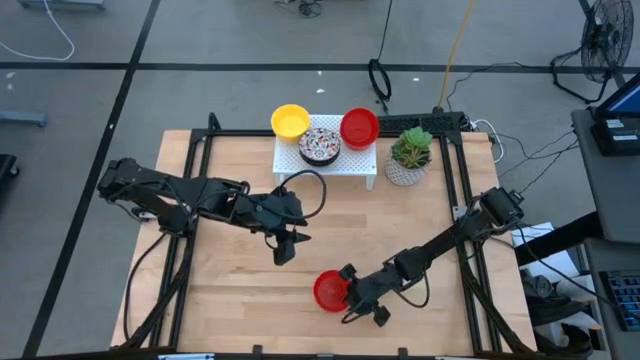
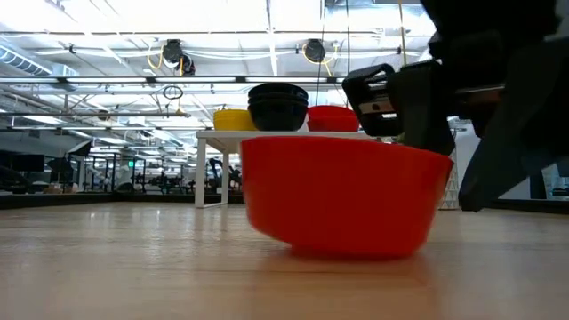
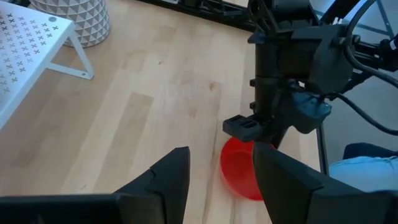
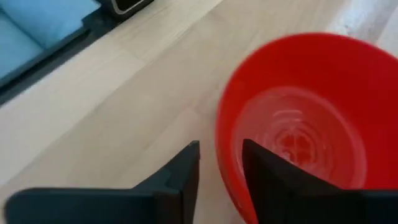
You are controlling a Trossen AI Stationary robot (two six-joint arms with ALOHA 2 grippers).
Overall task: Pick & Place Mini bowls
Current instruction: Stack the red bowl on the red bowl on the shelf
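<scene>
I have one plain red mini bowl [image 1: 328, 291] sitting upright on the bench near its front edge, mouth up, with its inside glossy and bare. On the white rack [image 1: 290, 158] by the back edge I see a yellow bowl [image 1: 290, 121], a mosaic-patterned bowl [image 1: 320, 145] and another red bowl [image 1: 359, 128], side by side.
</scene>
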